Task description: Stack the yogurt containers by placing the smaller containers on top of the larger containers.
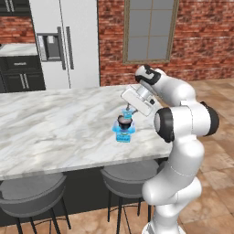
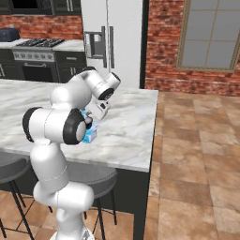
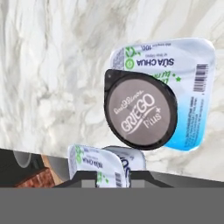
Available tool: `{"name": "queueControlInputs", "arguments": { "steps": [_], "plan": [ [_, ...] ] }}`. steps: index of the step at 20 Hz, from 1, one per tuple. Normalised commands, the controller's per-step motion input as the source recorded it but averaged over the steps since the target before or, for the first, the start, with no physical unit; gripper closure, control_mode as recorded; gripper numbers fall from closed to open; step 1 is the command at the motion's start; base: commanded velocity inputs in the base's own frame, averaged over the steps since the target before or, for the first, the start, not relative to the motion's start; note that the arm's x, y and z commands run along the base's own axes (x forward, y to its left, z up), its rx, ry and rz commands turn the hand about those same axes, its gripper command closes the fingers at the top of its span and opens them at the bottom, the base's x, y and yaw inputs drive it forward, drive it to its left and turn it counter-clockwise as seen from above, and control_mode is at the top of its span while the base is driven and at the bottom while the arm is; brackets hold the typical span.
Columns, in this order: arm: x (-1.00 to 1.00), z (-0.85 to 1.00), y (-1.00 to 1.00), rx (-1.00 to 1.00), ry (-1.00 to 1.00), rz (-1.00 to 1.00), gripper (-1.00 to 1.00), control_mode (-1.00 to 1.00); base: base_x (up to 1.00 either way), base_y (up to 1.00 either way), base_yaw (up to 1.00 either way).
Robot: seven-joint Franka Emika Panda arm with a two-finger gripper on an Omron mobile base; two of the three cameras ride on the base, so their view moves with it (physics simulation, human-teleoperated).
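On the marble counter stands the larger light-blue tub. The dark round cup with its grey lid sits on top of it, off-centre toward one edge of the big lid. Just above this stack, my gripper is shut on the tiny light-blue tub, which hangs between the fingers. In the right base view my own arm hides most of the stack.
The counter's right edge lies close to the stack, with tiled floor beyond. Two grey stools stand under the front edge. A fridge and a brick wall are far behind.
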Motion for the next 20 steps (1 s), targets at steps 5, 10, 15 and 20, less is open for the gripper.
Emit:
{"name": "queueControlInputs", "arguments": {
  "steps": [5, 10, 15, 20],
  "plan": [
    [-0.09, 0.00, 0.00, 0.00, -0.01, 0.00, 1.00, -1.00, 0.00, 0.00, 0.00],
    [-0.01, 0.00, 0.00, 0.00, -0.01, 0.00, 1.00, -1.00, 0.00, 0.00, 0.00],
    [0.08, 0.00, 0.00, 0.00, 0.00, 0.00, 1.00, -1.00, 0.00, 0.00, 0.00],
    [0.16, 0.00, 0.00, 0.00, 0.00, 0.00, 1.00, -1.00, 0.00, 0.00, 0.00]
  ]
}}
